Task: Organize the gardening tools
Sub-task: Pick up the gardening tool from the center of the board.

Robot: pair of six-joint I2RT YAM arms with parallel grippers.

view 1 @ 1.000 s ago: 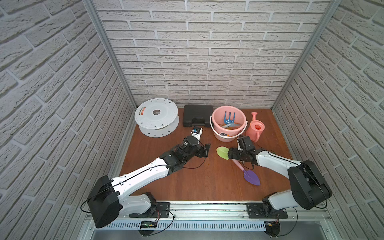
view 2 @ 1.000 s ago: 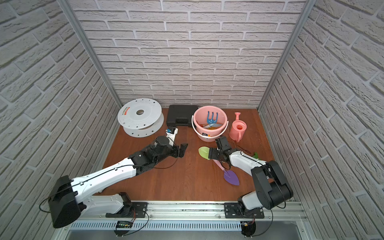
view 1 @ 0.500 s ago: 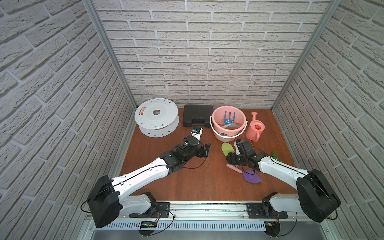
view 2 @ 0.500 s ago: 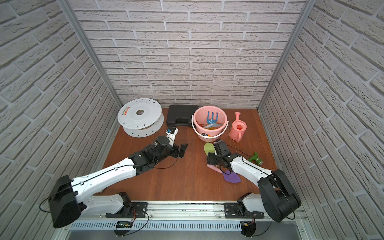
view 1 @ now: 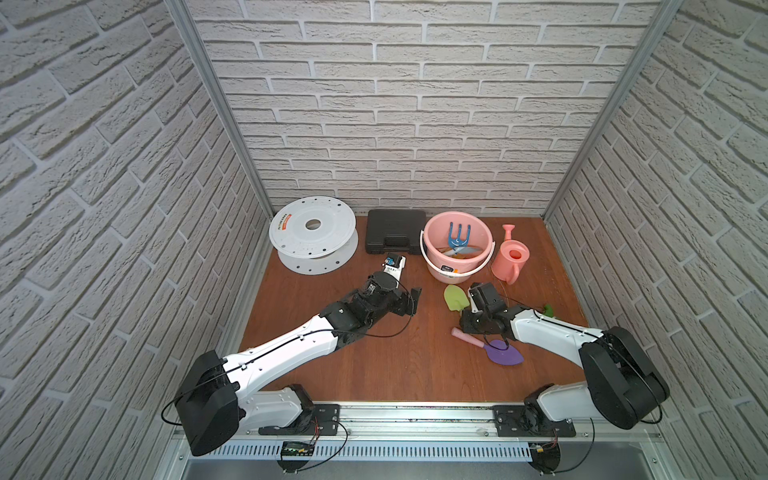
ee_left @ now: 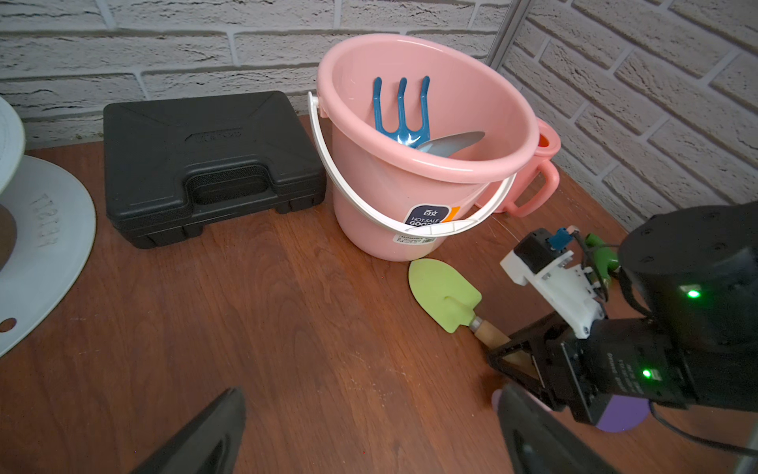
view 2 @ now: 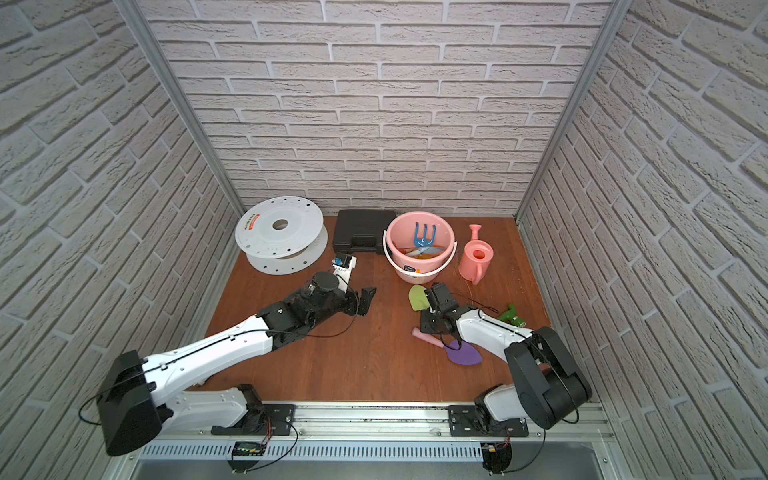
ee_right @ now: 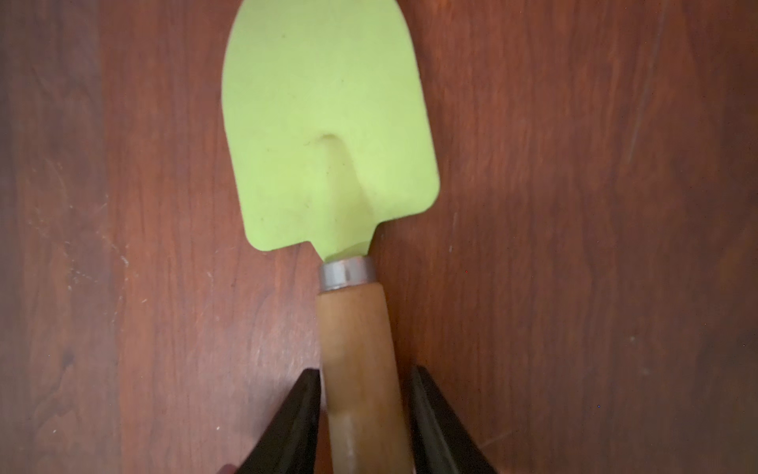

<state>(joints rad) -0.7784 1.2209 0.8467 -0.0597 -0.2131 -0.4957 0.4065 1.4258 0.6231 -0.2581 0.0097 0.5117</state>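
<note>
**Brick-walled cell, wooden desk [view 1: 374, 374]: green trowel pickup**

We count the blue fork [view 1: 458, 237] and a light-blue trowel [ee_left: 451, 141] already inside the pink bucket [view 1: 434, 232]. The pink watering can [view 1: 505, 268] stands just beside it. We judge the task partly done.

Left on the desk are the green trowel [view 1: 454, 297], the purple trowel [view 1: 505, 355] and a dark green item [view 1: 548, 309] we cannot identify.

The green trowel lies flat just in front of the bucket. Its long axis runs roughly front to back, with the blade toward the bucket and the wooden handle toward the right arm.

The right hand [ee_right: 365, 377] grasps that handle, fingers against both sides. The left hand [ee_left: 369, 435] hangs released, holding nothing.
</note>
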